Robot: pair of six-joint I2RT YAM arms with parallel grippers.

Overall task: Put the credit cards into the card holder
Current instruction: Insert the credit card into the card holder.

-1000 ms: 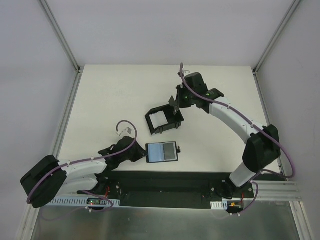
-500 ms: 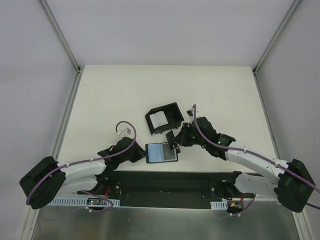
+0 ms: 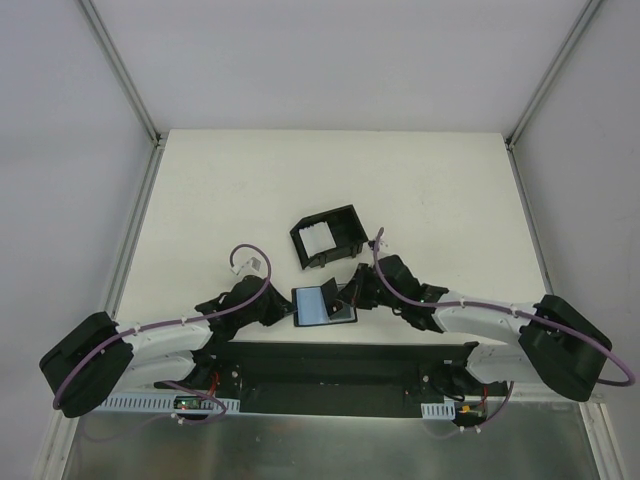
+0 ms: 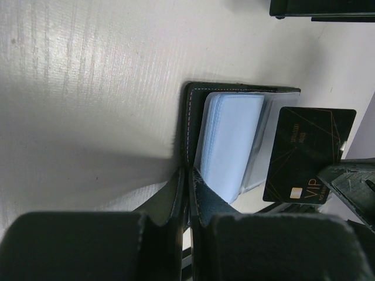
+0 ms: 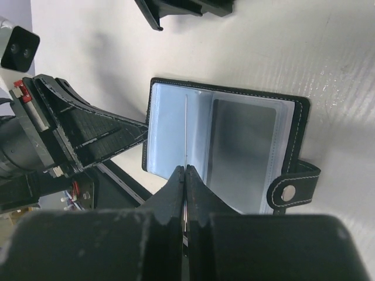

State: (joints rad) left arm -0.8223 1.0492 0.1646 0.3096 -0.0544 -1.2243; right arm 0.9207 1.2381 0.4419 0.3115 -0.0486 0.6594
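Two hands work over one card holder (image 3: 318,305), one black open-topped box (image 3: 345,232) and one dark card (image 4: 309,154). A small stack of pale credit cards (image 3: 317,238) sits inside the box; how many there are is too small to count from above.

The card holder lies open and flat near the near edge of the tabletop (image 3: 220,190), just ahead of the arm bases. The box stands just beyond it, with a narrow strip of tabletop between the two. Past the box, broad tabletop runs to the far edge and out to both side rails.

The left hand (image 4: 187,175) is pressed together on the card holder's left edge, pinching the black cover low against the tabletop. The right hand (image 5: 185,172) pinches the dark card, its fingers tight on the right edge. The card stands on edge over the open holder, near the fold; whether it touches the sleeves is not clear.

The holder is black with pale stitching around its rim. Inside are bluish, clear plastic sleeves, one showing a grey panel. A strap with a metal snap button (image 5: 287,191) sticks out from the right side. The dark card is black with thin gold lines, a small chip and the letters VIP.
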